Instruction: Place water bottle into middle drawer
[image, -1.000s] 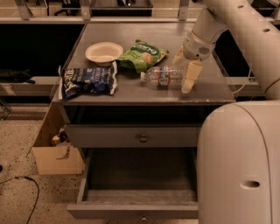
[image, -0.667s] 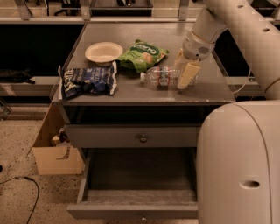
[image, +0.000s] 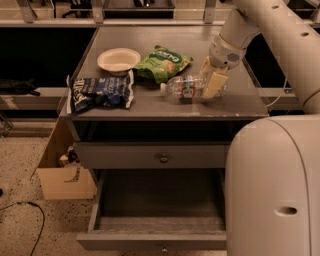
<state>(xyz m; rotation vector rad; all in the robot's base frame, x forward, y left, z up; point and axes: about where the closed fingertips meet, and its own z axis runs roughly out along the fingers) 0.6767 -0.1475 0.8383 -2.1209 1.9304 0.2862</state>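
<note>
The water bottle (image: 184, 87) lies on its side on the grey cabinet top (image: 150, 107), white cap pointing left, just right of the green snack bag (image: 162, 62). My gripper (image: 210, 76) reaches down from the upper right and is closed, with one cream finger (image: 215, 84) in front of the bottle's base end and the other behind it. The bottle rests on the top and is not lifted. The middle drawer (image: 155, 241) is pulled out below and its inside is bare.
A white paper bowl (image: 118, 59) and a blue chip bag (image: 100, 92) lie on the left of the top. The upper knobbed drawer (image: 150, 156) is shut. A cardboard box (image: 62, 175) stands on the floor at left. My white body (image: 275, 190) fills the lower right.
My gripper has closed on the bottle's base end, so its fingers now press on either side of it. The bottle has not moved.
</note>
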